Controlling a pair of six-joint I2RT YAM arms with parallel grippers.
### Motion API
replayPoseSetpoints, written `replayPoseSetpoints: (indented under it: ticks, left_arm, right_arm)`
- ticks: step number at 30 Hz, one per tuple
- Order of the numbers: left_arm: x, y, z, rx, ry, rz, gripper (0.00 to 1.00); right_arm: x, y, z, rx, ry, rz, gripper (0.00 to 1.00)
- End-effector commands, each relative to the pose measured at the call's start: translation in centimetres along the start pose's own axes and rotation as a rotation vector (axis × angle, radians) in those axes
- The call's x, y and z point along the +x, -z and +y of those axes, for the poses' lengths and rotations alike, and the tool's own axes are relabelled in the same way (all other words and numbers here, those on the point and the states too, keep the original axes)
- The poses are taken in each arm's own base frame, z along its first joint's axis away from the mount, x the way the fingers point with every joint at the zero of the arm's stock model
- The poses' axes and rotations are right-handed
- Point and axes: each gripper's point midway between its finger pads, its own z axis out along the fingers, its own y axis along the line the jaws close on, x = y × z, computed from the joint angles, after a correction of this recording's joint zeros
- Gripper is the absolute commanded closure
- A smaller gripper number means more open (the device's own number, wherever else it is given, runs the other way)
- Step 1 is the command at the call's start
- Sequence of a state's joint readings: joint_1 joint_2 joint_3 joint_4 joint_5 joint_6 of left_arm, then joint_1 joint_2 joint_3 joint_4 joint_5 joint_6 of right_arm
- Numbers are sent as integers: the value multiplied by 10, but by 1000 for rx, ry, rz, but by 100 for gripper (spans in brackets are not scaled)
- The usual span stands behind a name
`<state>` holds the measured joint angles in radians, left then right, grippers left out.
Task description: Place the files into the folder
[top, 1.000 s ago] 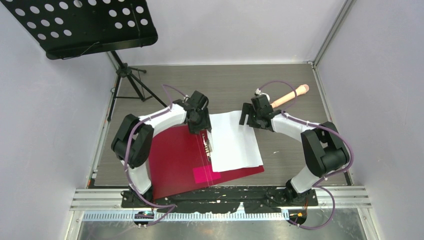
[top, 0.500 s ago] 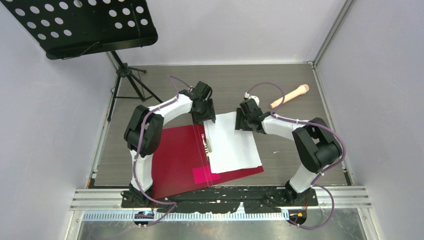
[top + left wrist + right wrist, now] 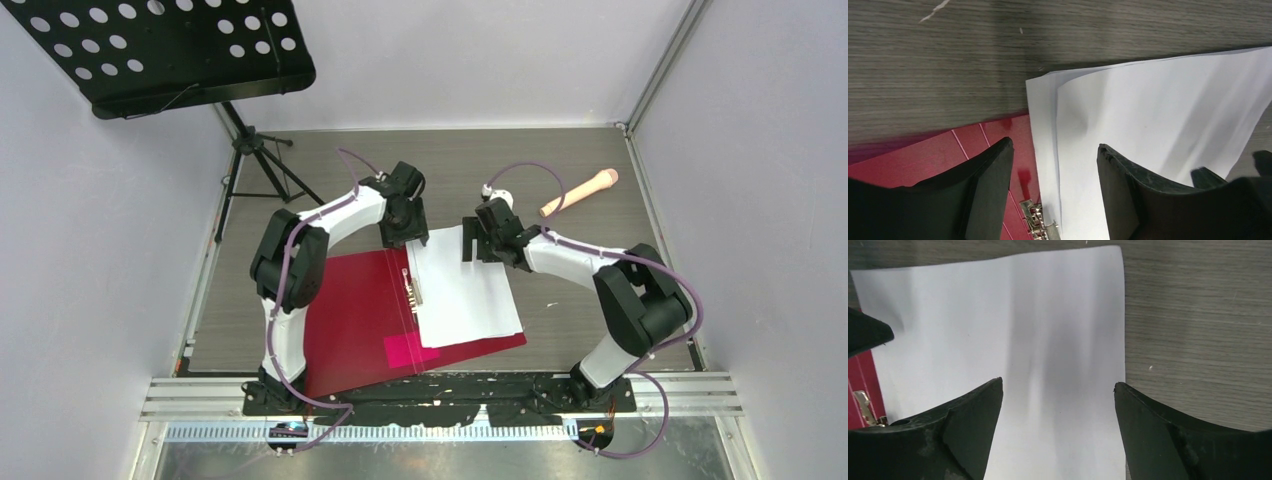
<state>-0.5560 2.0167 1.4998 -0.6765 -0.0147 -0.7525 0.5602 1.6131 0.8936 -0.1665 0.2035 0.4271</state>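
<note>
On the open dark-red folder's (image 3: pixel 350 310) right half, beside the metal clip (image 3: pixel 413 290): white paper sheets (image 3: pixel 465 290), far edge overhanging onto the wooden table (image 3: pixel 580 190). Above that edge: left gripper (image 3: pixel 1054 150) and right gripper (image 3: pixel 1058 385), fingers spread, grasping nothing.

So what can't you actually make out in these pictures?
- Top view: the files' far corners, hidden under the left arm and right arm.
- Left wrist view: the folder's clip, cut off by the bottom edge.
- Right wrist view: most of the folder, outside the left edge.
- Any view: how many sheets; too thin to count.
</note>
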Motion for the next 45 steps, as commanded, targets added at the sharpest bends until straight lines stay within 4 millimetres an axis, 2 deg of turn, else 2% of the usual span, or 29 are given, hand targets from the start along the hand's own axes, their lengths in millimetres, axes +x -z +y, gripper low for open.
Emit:
replayPoseSetpoints:
  ticks: [1, 3, 5, 9, 15, 19, 27, 31, 38, 41, 45]
  left_arm:
    - [-10, 21, 10, -21, 29, -78, 34]
    - [-10, 20, 7, -1, 32, -77, 27]
    - [-11, 16, 3, 20, 29, -60, 24]
    - [-12, 7, -7, 79, 14, -30, 16]
    - [-7, -4, -18, 133, 20, 24, 15]
    - [-3, -9, -19, 136, 21, 47, 15]
    - [1, -16, -25, 167, 22, 74, 15]
    - [2, -14, -26, 173, 24, 74, 15]
    - [0, -7, -24, 164, 14, 64, 15]
    - [-5, 5, -15, 108, -17, 29, 16]
    - [-27, 27, -4, 33, -74, -74, 15]
  right_arm:
    - [-41, 17, -2, -47, -44, -103, 8]
    - [-49, 8, -8, -62, -74, -102, 4]
    - [-55, -3, -9, -89, -93, -95, 2]
    - [-69, -19, -13, -144, -157, -126, 0]
    - [-76, -40, -11, -188, -194, -116, 1]
    - [-76, -46, -5, -216, -212, -110, 0]
    - [-56, -41, 22, -255, -195, -74, 1]
    - [-48, -32, 37, -265, -186, -69, 1]
    - [-46, -26, 22, -176, -196, -71, 0]
    - [-53, -22, 12, -116, -189, -86, 0]
    - [-60, -13, 4, -65, -181, -93, 1]
